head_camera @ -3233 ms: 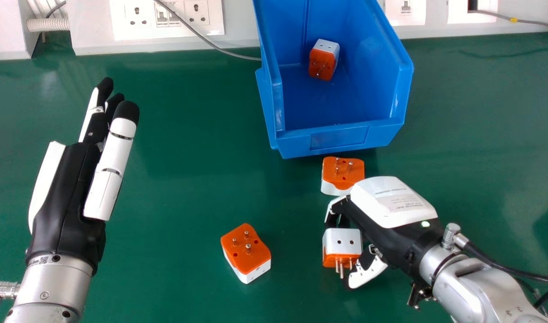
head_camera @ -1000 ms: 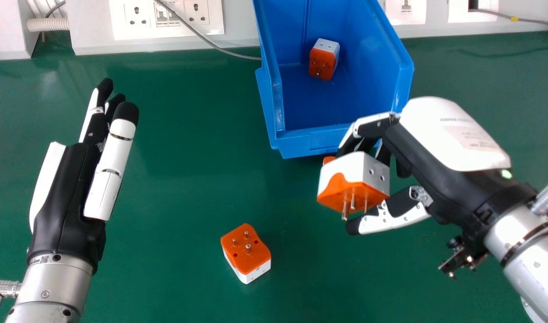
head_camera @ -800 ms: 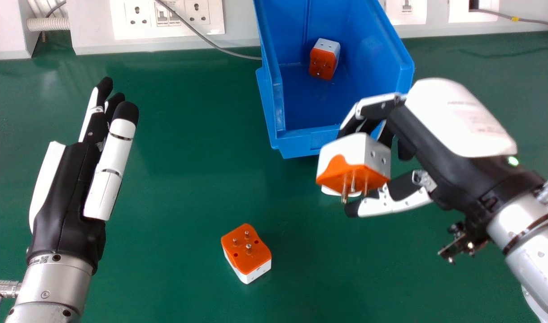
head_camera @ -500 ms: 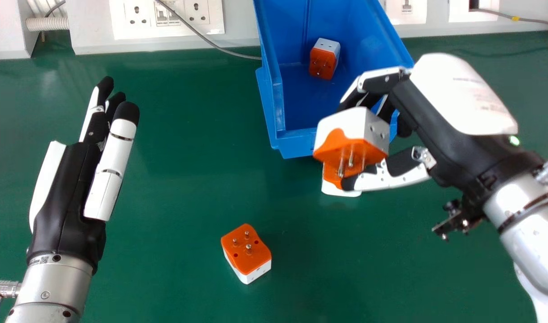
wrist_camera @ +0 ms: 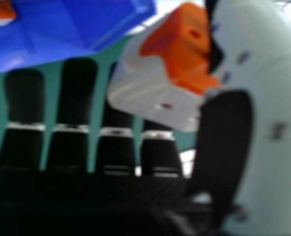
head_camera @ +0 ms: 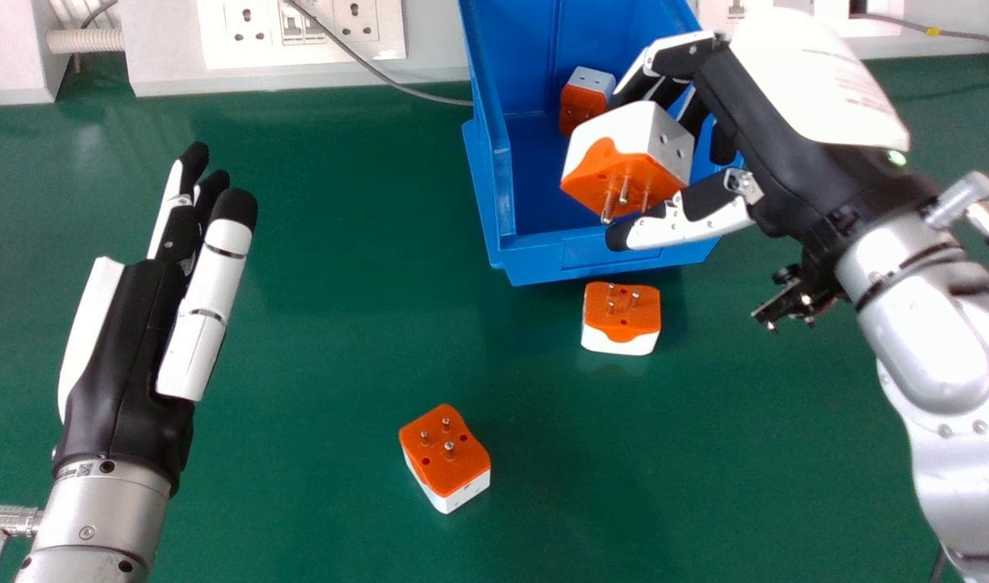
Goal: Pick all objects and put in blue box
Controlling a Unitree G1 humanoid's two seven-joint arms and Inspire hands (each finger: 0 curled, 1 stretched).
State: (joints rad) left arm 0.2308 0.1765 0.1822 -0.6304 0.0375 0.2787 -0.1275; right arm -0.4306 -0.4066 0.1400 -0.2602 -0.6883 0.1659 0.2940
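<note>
Four adapters (head_camera: 628,154) (head_camera: 585,99) (head_camera: 621,318) (head_camera: 445,457), head view, seemingly two, hand view

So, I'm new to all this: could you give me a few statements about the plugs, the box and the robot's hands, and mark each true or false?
1. The right hand grips an orange and white adapter. True.
2. Both hands are holding something. False: the left hand is empty, its fingers straight.
3. Two adapters sit on the green table, pins up. True.
4. The blue box has nothing inside. False: one adapter lies in it.
</note>
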